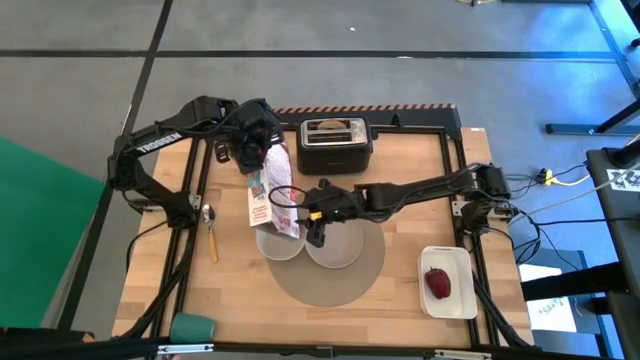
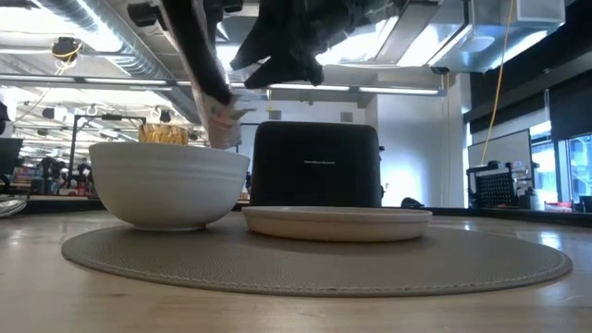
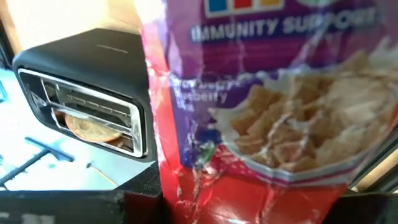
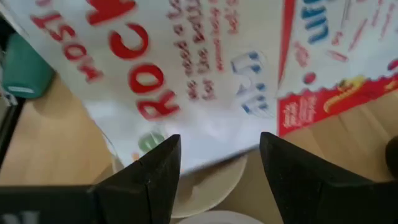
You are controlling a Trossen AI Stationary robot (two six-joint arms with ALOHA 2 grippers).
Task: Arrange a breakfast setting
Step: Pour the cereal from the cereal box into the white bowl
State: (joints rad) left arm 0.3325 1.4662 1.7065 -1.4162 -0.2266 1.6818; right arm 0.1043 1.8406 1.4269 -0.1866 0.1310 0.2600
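My left gripper (image 1: 262,150) is shut on a red and purple cereal box (image 1: 280,190), which slants down from beside the black toaster (image 1: 335,142) to above the white bowl (image 1: 276,244). My right gripper (image 1: 316,232) is open by the box's lower end, and I cannot tell whether it touches it. The bowl and the small white plate (image 1: 338,248) sit on the round grey mat (image 1: 330,285). A bagel (image 3: 93,127) stands in the toaster's slot. The wooden-handled spoon (image 1: 211,232) lies left of the mat. The red fruit (image 1: 437,283) lies on the white tray (image 1: 450,305). My left gripper pinches the box's upper, red end (image 3: 249,186) between its two fingers, coming from the table's far left. The box is lifted clear and hangs slanting down from the fingers, its printed face crumpled, its lower end (image 1: 291,226) above the bowl.
The toaster stands at the table's far edge, close behind the box. A teal cup (image 1: 192,326) stands at the near left corner. The tray sits at the near right. Only my right gripper is over the bowl and plate. The black frame rails run along the table's sides.
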